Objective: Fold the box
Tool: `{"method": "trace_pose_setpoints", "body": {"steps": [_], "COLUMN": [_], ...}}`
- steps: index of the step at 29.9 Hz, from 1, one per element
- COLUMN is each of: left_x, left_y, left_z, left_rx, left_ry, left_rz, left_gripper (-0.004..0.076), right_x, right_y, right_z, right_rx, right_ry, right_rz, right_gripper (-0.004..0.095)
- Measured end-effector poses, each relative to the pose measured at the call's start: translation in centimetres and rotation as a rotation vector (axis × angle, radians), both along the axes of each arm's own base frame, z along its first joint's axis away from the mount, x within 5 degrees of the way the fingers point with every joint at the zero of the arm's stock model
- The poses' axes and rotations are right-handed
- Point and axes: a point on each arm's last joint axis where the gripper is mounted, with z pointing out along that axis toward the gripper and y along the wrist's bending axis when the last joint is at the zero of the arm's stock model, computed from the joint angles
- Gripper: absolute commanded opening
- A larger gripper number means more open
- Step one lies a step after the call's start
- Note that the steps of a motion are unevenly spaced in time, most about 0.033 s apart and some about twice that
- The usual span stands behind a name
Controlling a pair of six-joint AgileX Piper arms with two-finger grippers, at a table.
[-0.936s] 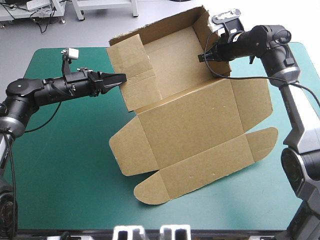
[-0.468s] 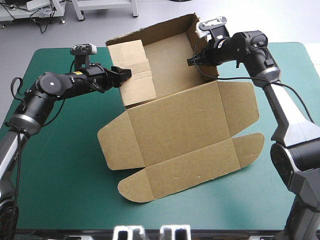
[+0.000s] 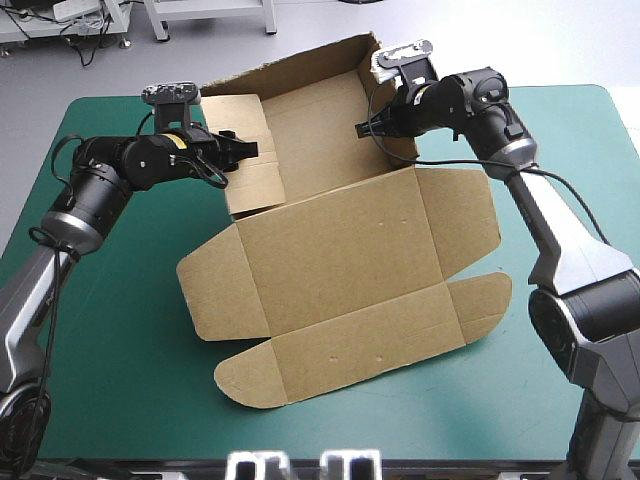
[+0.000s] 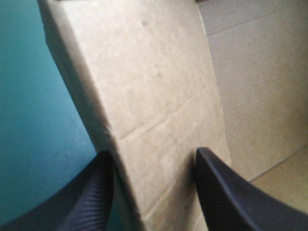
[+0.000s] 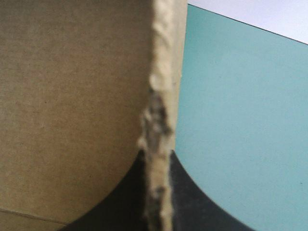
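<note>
The brown box (image 3: 340, 250) is held up mid-table over the teal-green cover (image 3: 120, 330), its tray with 3 walls raised toward the far edge and the lid lying flat toward the near edge. The right gripper (image 3: 368, 128) is pinched on the rim of the right wall, while the left gripper (image 3: 243, 152) has its 2 fingers apart, astride the folded left wall. The board looks light and stiff but springy at its creases, so it is likely best taken by a wall's rim near a fold

Brown box (image 5: 72, 96) edge within right claw (image 5: 157, 161)
</note>
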Motion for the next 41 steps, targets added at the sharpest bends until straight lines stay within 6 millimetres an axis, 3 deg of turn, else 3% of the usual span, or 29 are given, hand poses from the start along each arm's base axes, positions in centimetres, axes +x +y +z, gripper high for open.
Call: {"method": "trace_pose_setpoints", "body": {"steps": [11,19,21,25,34,41], "left_x": [1.8,1.9,1.9,1.9,1.9,3.0], "left_y": [-0.3,0.0,0.0,0.0,-1.1,-3.0], "left_z": [-3.2,-3.2,-3.2,-3.1,-3.6,-6.5], "left_rx": [0.173,0.118,0.108,0.106,0.167,0.316], "left_ry": [0.114,0.128,0.127,0.125,0.115,0.27], "left_rz": [0.065,0.173,0.177,0.179,0.064,-0.054], "left_gripper": [0.0363,0.0352,0.0269,0.0001,-0.001,-0.001], "right_x": [-0.1,-0.3,-0.3,-0.3,-0.6,0.2], "right_y": [0.7,1.3,1.3,1.1,0.4,0.7], "right_z": [-0.6,-0.4,-0.4,-0.6,-1.7,-6.2], "right_rx": [0.063,0.1,0.093,0.051,-0.046,-0.119], "right_ry": [0.051,0.054,0.049,0.045,0.149,0.367], "right_rz": [0.017,0.051,0.058,0.069,0.035,0.025], "right_gripper": [-0.0024,-0.0024,-0.0024,-0.0024,-0.0024,-0.0024]}}
